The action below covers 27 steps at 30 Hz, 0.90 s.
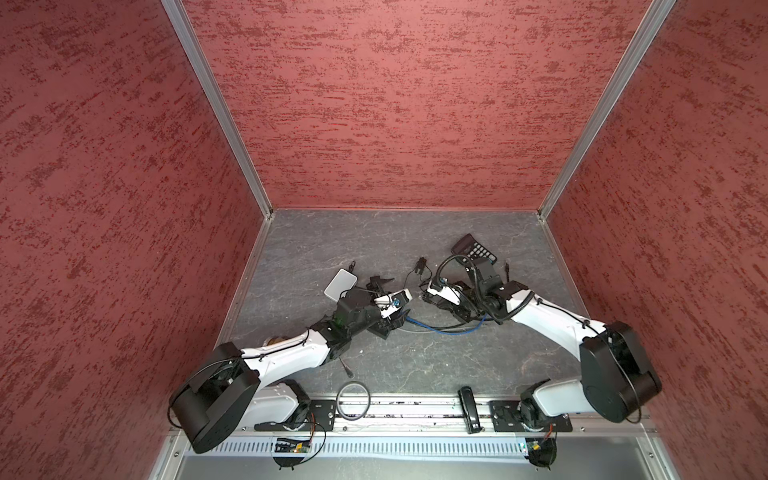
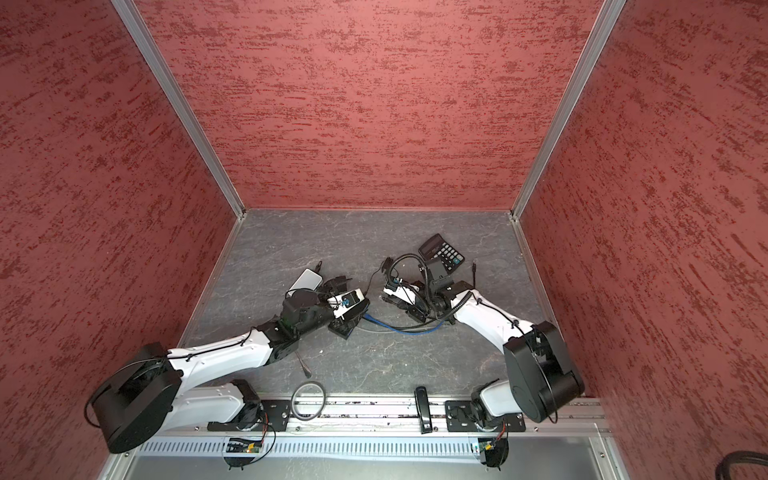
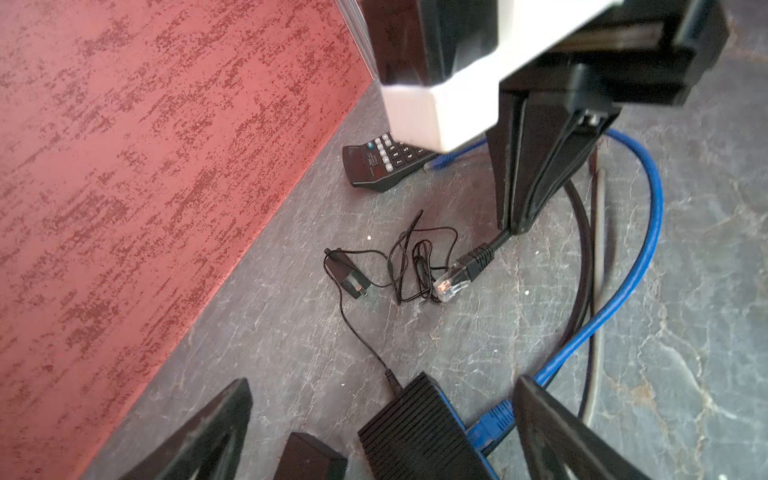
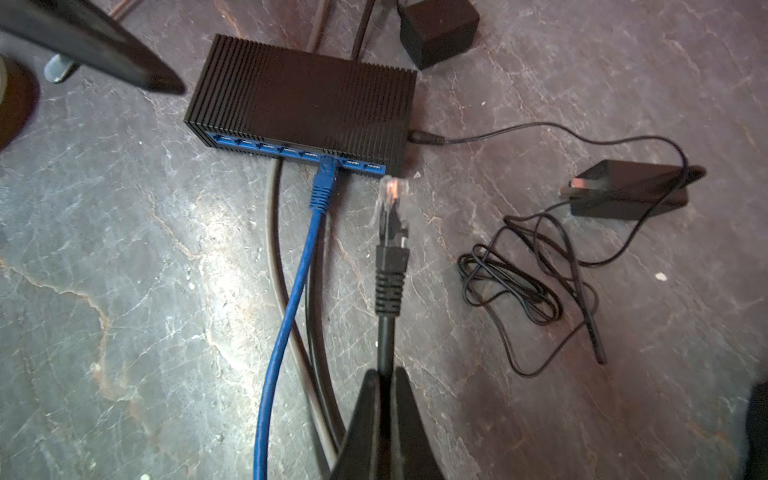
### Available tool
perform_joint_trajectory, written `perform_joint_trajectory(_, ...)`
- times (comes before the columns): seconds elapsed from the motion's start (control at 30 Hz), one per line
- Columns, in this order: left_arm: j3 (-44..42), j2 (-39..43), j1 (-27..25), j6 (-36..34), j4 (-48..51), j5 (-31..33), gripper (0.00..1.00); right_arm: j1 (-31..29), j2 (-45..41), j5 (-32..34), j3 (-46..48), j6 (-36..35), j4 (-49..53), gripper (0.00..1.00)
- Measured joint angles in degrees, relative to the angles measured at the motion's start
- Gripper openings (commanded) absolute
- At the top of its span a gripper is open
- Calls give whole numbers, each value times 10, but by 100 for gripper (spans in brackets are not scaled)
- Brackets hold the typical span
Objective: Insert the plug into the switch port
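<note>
The black ribbed switch (image 4: 299,99) lies on the grey floor, its blue port row (image 4: 291,151) facing my right gripper. A blue cable (image 4: 320,195) sits in one port. My right gripper (image 4: 384,374) is shut on a black cable just behind its boot. The clear plug (image 4: 390,195) points at the ports near the row's right end, a short gap away. The plug (image 3: 451,282) also shows in the left wrist view. My left gripper (image 3: 383,381) stands open, one finger on each side of the switch (image 3: 419,432). In both top views the grippers (image 1: 388,322) (image 1: 428,297) nearly meet mid-floor.
A calculator (image 1: 473,249) lies behind the right arm. A power adapter (image 4: 627,191) with a tangled thin cord (image 4: 528,286) sits beside the switch, and a black block (image 4: 436,29) behind it. A white box (image 1: 340,284) lies by the left gripper. Red walls enclose the floor.
</note>
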<state>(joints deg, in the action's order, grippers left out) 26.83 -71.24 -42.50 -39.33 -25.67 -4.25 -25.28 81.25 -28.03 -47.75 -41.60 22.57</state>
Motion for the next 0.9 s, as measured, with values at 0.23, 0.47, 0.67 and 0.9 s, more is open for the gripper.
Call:
perform_joint_trajectory(0.23, 4, -9, -12, -125, 13, 3, 85, 0, -23, -24, -7, 0, 29, 0)
perform_joint_trajectory(0.47, 24, -50, -27, -201, 3, 3, 67, 2, -26, -43, -19, -1, 58, 0)
perform_joint_trajectory(0.67, 34, -91, -38, -237, -26, 1, 53, 6, -26, -59, -32, -4, 72, 0)
perform_joint_trajectory(0.9, 69, -123, -39, -259, -40, -4, 44, 9, -22, -70, -32, -8, 80, 0)
